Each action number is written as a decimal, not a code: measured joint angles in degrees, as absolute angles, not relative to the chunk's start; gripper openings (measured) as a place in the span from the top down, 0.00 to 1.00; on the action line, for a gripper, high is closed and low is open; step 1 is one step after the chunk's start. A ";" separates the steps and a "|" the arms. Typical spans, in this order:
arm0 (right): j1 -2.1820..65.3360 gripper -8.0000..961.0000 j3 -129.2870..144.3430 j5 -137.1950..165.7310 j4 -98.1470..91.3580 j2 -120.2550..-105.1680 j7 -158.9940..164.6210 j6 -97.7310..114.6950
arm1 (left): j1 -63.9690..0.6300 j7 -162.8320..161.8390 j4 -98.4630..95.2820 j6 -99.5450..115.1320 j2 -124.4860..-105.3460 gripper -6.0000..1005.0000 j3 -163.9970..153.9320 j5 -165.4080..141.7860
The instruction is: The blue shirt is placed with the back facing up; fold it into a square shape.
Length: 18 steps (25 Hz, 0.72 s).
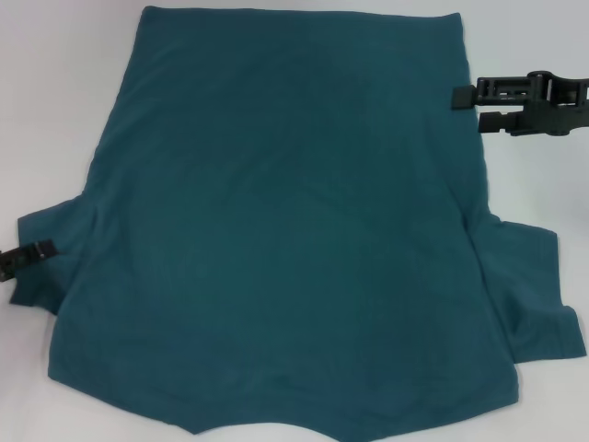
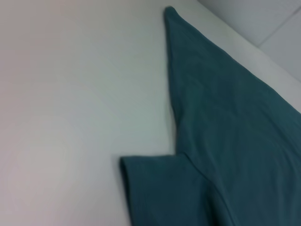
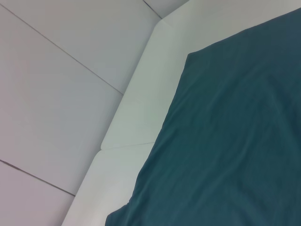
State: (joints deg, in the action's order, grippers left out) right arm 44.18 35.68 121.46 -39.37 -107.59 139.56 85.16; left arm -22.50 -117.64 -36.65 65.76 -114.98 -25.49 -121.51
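The blue shirt (image 1: 276, 230) lies spread flat on the white table (image 1: 55, 92), plain side up, with no lettering showing. Its straight hem is at the far side and both short sleeves stick out near the front. My right gripper (image 1: 469, 108) is open at the shirt's far right edge, near the hem corner, with one fingertip (image 1: 459, 95) over the fabric. My left gripper (image 1: 28, 253) is at the left sleeve's edge and only its tip shows. The left wrist view shows the sleeve and side edge of the shirt (image 2: 225, 141). The right wrist view shows the hem corner of the shirt (image 3: 225, 141).
Bare white table surface (image 2: 70, 94) lies left of the shirt. In the right wrist view the table's edge (image 3: 136, 117) shows beyond the hem corner, with grey floor tiles (image 3: 47, 70) past it.
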 joint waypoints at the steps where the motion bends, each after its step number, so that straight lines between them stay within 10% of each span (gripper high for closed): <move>1: 44.18 0.05 35.68 121.46 -39.37 -107.59 139.56 85.16 | -22.56 -117.64 -36.62 65.97 -115.00 0.10 -25.84 -121.54; 18: 43.55 0.05 34.16 121.46 -39.37 -107.57 139.72 85.06 | -22.83 -119.11 -37.97 68.10 -115.03 0.23 -26.96 -122.02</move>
State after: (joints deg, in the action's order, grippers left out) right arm 43.55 34.16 121.46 -39.37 -107.57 139.72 85.06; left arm -22.83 -119.11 -37.97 68.10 -115.03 -26.96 -122.02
